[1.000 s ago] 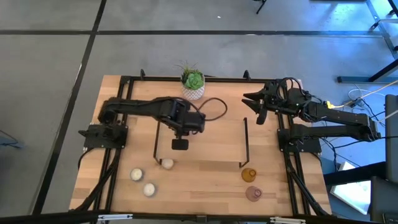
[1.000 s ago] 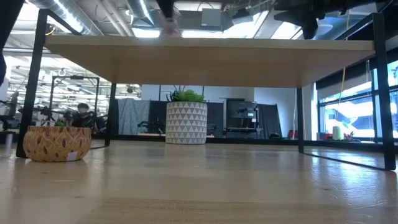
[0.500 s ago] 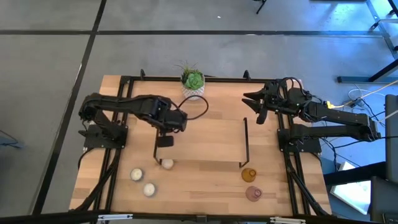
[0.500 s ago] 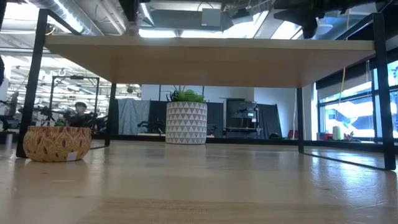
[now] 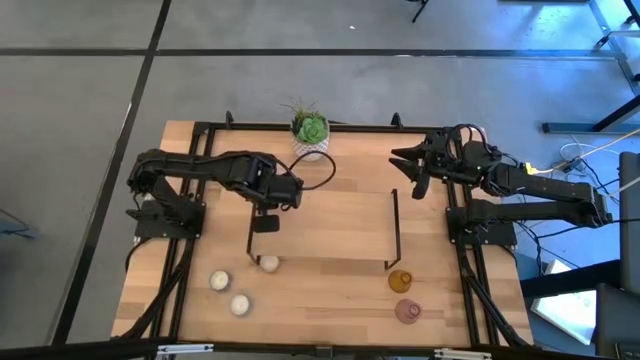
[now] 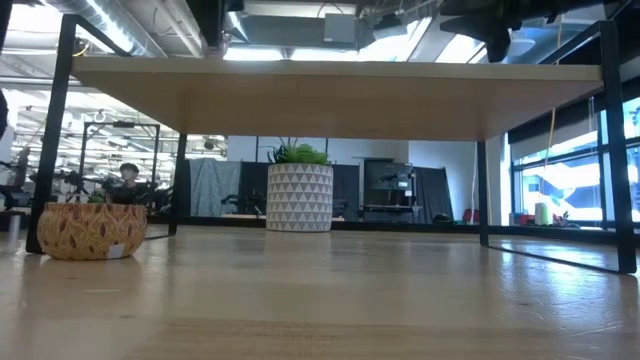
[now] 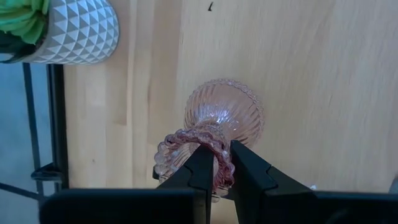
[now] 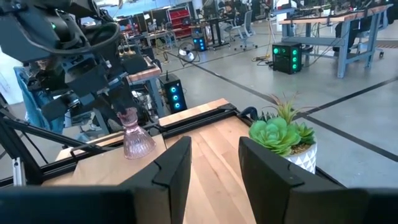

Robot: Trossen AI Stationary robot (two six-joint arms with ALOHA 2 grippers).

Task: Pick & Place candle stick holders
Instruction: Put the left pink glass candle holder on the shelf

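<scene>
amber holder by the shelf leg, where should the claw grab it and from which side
Likely the neck just under the rim, coming straight down: the amber holder stands upright, mouth up, and the shelf's black leg sits close behind it, so a sideways approach looks tight. The open right claw is the nearer one.

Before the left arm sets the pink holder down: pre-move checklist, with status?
1. Grip: left gripper shut on the pink holder at its beaded rim: ok.
2. Holder upright: it hangs upright in the right wrist view: ok.
3. Shelf top below the holder bare: ok.
4. Height above the shelf: cannot tell.
5. Right gripper apart, near the table's far right side: ok.
6. Potted plant clear of the holder: ok.
</scene>
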